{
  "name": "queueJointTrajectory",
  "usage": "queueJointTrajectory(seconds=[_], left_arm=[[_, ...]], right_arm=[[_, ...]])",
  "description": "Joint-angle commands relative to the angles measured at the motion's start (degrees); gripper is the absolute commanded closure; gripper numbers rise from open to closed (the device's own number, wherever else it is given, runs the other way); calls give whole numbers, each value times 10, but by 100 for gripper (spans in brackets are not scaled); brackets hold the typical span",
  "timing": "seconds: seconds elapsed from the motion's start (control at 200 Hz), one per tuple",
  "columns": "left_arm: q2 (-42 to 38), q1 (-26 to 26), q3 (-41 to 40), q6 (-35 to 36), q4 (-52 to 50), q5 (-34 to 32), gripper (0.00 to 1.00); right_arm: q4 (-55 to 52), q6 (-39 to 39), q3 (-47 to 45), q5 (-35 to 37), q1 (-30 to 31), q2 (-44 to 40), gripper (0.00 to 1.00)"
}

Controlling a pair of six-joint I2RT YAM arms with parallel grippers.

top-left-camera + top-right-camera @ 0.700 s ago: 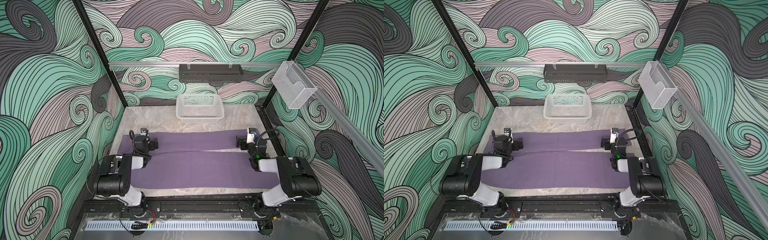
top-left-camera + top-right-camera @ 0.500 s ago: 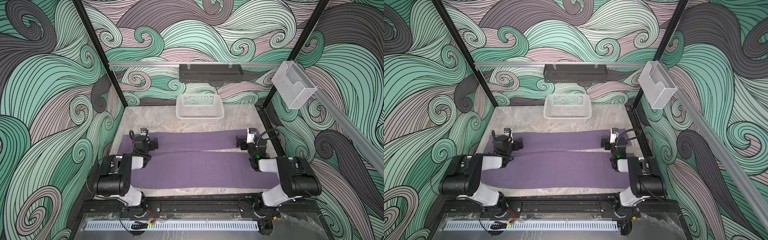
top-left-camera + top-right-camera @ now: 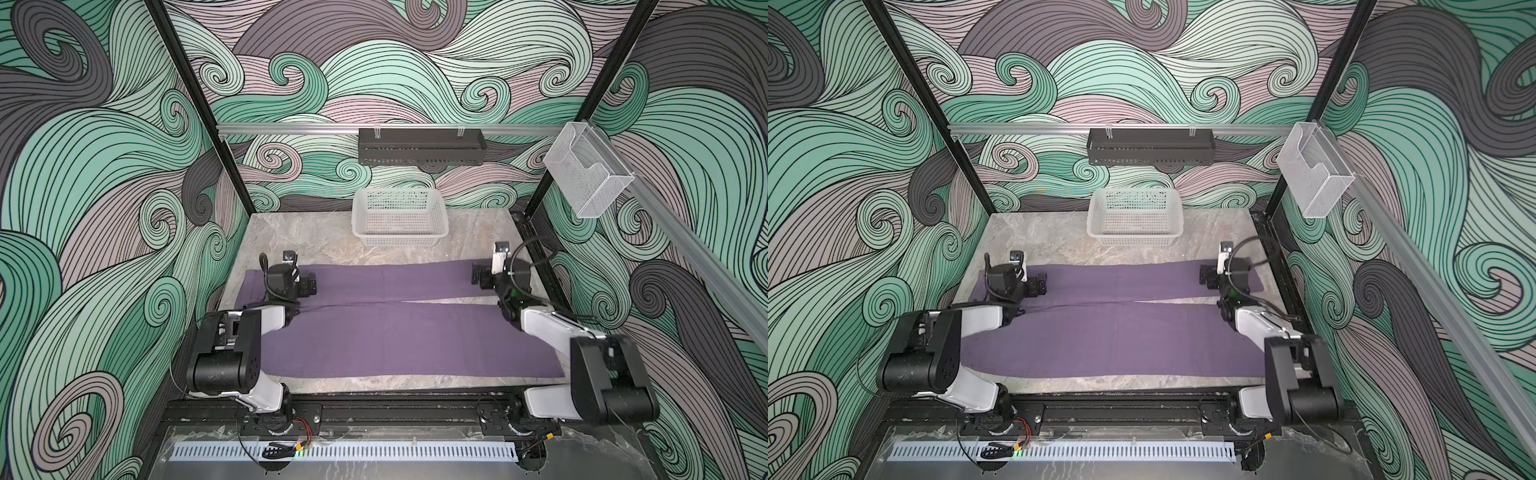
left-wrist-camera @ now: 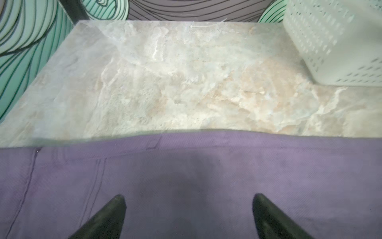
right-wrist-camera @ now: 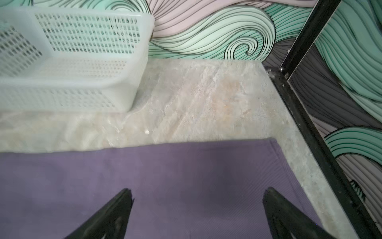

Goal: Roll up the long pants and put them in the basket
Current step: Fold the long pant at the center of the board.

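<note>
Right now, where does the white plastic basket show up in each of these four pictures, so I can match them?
Top view: white basket sits centre rear, behind the long pants.
Top view: same basket, again centre rear.
Left wrist view: only one corner of it shows, past the pants' far edge.
Right wrist view: most of it shows, past that same edge.
Shared landmark: the pants' far edge, lying just short of the basket.

Even, bright overhead light; wrist views soft-focused, faint shadows on fabric.

table [image 3: 478, 232]: marbled | long pants [image 3: 395, 340]: spread flat, left end maybe reaching edge | basket [image 3: 399, 237]: far side
</note>
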Motion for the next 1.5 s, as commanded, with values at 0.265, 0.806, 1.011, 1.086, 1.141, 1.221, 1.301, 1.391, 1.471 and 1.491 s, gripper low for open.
queueJointTrajectory(seconds=[0.265,0.806,1.011,1.086,1.141,1.221,1.301,1.391,1.471,1.491], left_arm=[[-6,173,316,339,-506,128,36],[328,328,644,470,-715,255,51],[384,326,670,499,-705,261,50],[392,325,666,501,-687,244,50],[396,325,662,502,-668,231,51],[398,322,651,509,-639,213,50],[403,318,648,512,-624,214,51],[409,309,646,515,-611,203,51],[416,304,643,520,-603,189,50],[418,303,643,522,-602,187,51]], right_arm=[[-501,53,254,4,-40,-54,1],[-569,104,340,-29,-97,160,12],[-571,120,358,-15,-97,205,13],[-570,124,367,-14,-97,220,14],[-571,126,376,-17,-97,229,14],[-570,130,386,-19,-97,242,14],[-570,135,395,-27,-97,252,14],[-579,142,403,-17,-97,265,15],[-591,145,412,-6,-97,280,15],[-593,145,414,-4,-97,283,15]])
